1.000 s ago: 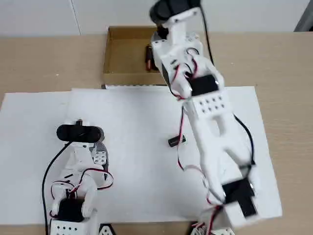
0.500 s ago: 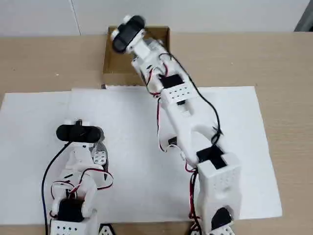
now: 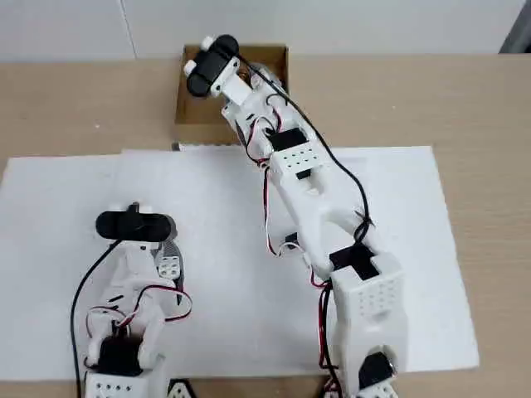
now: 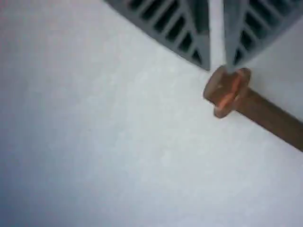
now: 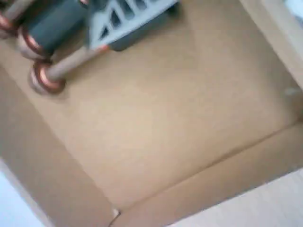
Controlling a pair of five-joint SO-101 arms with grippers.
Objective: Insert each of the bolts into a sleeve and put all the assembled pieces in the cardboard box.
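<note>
The right arm is reaching out over the shallow brown cardboard box [image 3: 189, 91], and the right gripper [image 5: 113, 40] is hanging low inside it, close to the floor. At the gripper, near one box wall, a black cylindrical sleeve [image 5: 57, 23] with a copper rim and a pale bolt shaft [image 5: 47, 76] ending in a copper head are lying side by side. Whether the gripper is clasping either piece cannot be told at this close range.

The step is judged to be the deposit. The arm should be setting the piece flat on bare box floor, beside its neighbour rather than on top of it, then rising straight up, clear of the walls.

In the high view the arm is covering the box interior; the right wrist view is supplying the contents. The left wrist view is adding close detail. The left gripper [image 4: 217, 56] is sitting well apart from the box over the white paper sheet [image 3: 216, 249], its fingers pressed almost together on nothing. A copper hex-flanged bolt [image 4: 246, 101], unsleeved, is lying at their tips.
</note>
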